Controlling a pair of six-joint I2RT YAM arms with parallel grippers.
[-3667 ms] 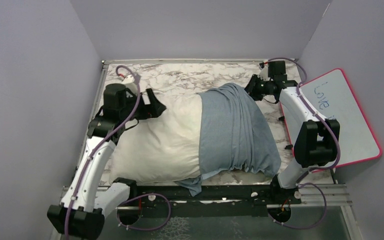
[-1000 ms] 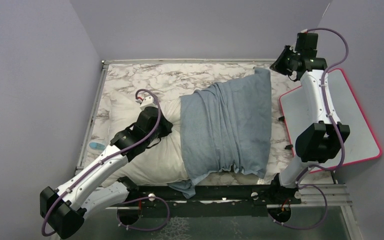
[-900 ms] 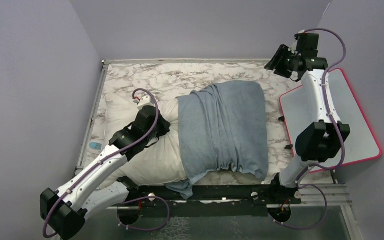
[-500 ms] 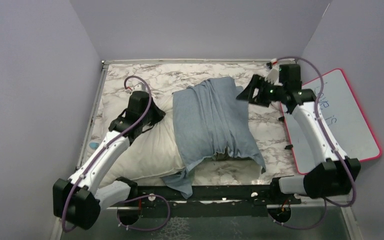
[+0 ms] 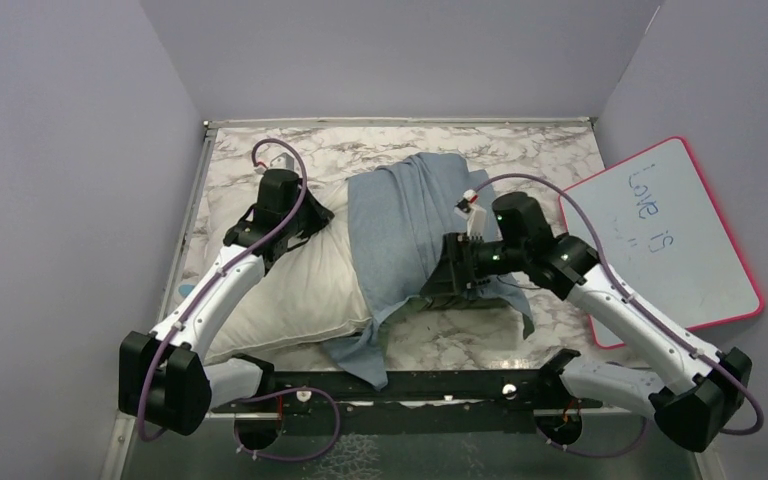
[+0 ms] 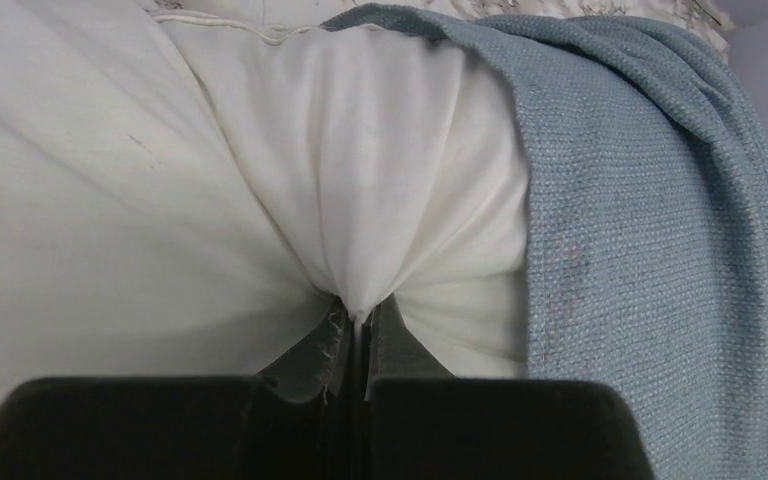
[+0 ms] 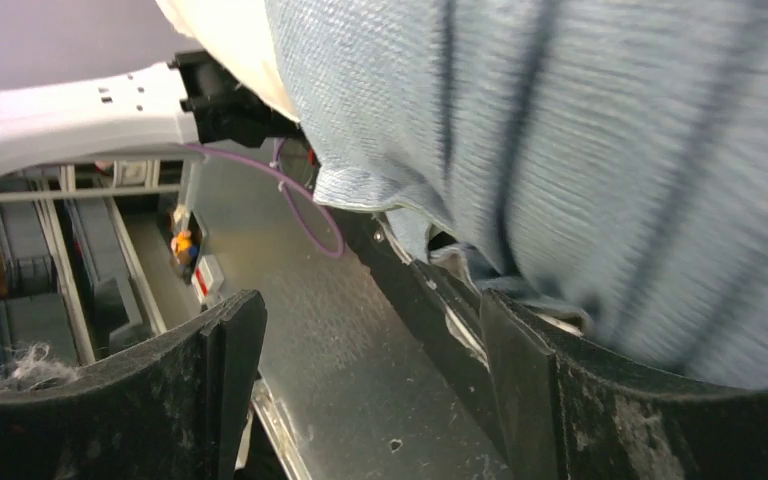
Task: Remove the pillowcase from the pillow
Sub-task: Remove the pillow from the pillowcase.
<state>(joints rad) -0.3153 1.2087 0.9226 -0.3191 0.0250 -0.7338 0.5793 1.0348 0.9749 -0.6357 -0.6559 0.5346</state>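
The white pillow (image 5: 295, 290) lies on the left of the table, its right part inside the grey-blue pillowcase (image 5: 400, 215). My left gripper (image 5: 312, 216) is shut on a pinch of the pillow's white cloth (image 6: 360, 300), just left of the pillowcase's edge (image 6: 650, 250). My right gripper (image 5: 440, 282) is open at the pillowcase's near right side. In the right wrist view its jaws (image 7: 365, 320) stand wide apart with nothing between them. The pillowcase (image 7: 580, 150) hangs above and against the right finger (image 7: 505, 350).
A pink-rimmed whiteboard (image 5: 675, 240) with writing leans at the right wall. The black rail (image 5: 410, 385) with both arm bases runs along the near edge. Marble tabletop (image 5: 360, 150) shows behind the pillow. Purple walls close in three sides.
The right gripper let go of the pillowcase's far corner, opened, and swung from the back right down to the near right side. The pillowcase slumped left. The left gripper drew the pillow back left.
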